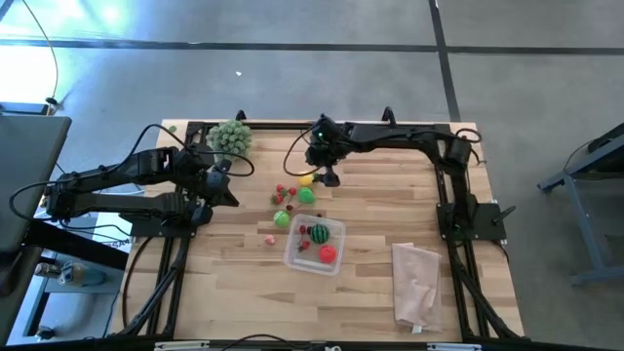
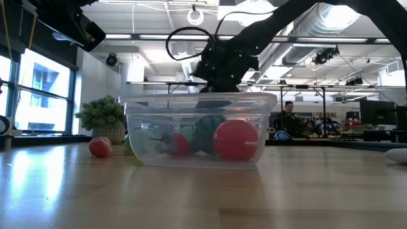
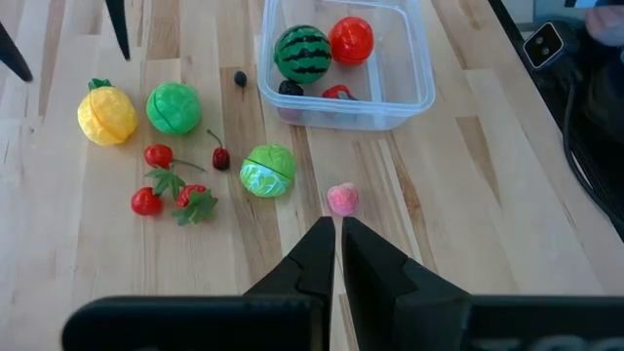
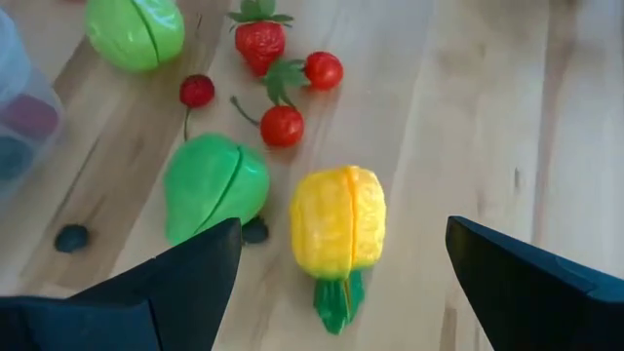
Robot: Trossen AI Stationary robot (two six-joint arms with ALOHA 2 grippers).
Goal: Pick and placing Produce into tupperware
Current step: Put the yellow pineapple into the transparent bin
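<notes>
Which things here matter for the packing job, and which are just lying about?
Job:
- tub, holding watermelon and red ball
- yellow fruit, between the open right hand fingers
- green fruit
- cherries
- pink piece

Lying about:
- bushy ball
- bag

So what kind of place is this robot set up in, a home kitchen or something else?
Not a kitchen. It looks like an open-plan lab or workshop: exposed silver ceiling ducts, long strip lights, workbenches with a seated person behind, and a bare grey concrete floor around the pale wooden slatted table.
</notes>
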